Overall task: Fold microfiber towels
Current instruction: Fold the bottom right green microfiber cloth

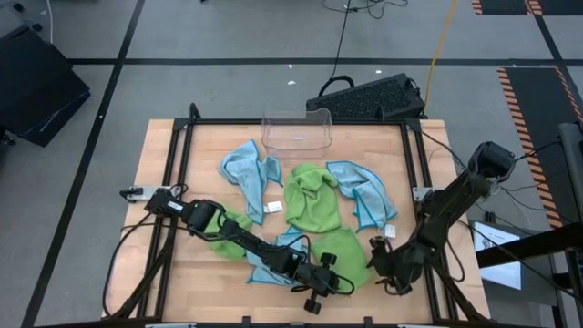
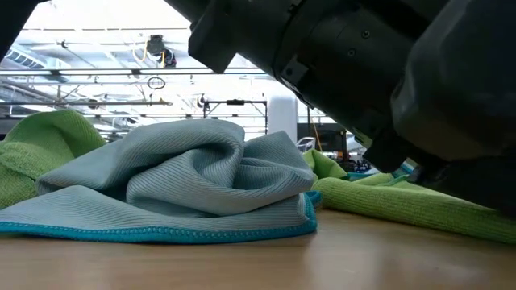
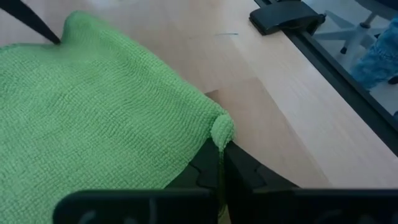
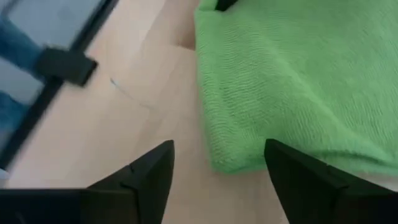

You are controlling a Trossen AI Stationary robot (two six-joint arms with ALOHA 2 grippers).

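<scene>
A lime green towel [image 1: 344, 253] lies near the table's front edge between my two grippers. My left gripper [image 1: 330, 276] is shut on its near left corner. My right gripper [image 4: 221, 177] is open at the towel's near right corner [image 4: 231, 160], one finger on each side, without touching it; it also shows in the high view [image 1: 381, 264]. Another green towel [image 1: 310, 199] and two light blue ones [image 1: 250, 169] [image 1: 364, 189] lie crumpled mid-table. A third blue towel [image 2: 185, 181] lies bunched under my left arm. My left gripper pinches a corner of the lime green towel [image 3: 222, 127] between its two shut fingers. The corner is bunched into a small fold above the fingertips. The fingers come low from the table's left. The rest of the towel spreads away from them over the table.
A clear plastic bin [image 1: 297, 129] stands at the far edge, middle. A green towel [image 1: 228, 228] lies under my left arm. A black frame rail [image 3: 336, 56] runs along the table's edge. Bare wood [image 1: 401, 155] shows at the far right.
</scene>
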